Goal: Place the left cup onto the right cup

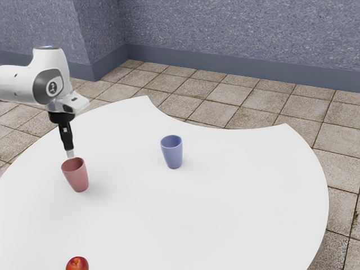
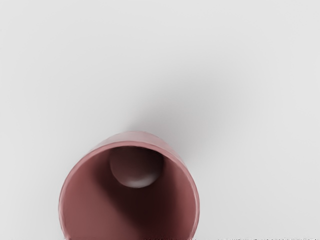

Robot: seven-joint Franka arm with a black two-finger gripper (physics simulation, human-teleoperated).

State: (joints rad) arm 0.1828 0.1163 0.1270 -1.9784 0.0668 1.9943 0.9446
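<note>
Pink cup (image 1: 75, 175) stands upright on the left side of the white table (image 1: 236, 202), with the blue cup (image 1: 171, 152) well apart to its right and a little farther off. My claw (image 1: 70, 152) hovers just above the pink cup's far rim; I cannot tell whether it is apart or together. I'd descend straight and slowly so that it straddles the cup wall, then clamp gently to keep the cup upright. An apple (image 1: 77, 264) sits at the near edge, out of my path.
</note>
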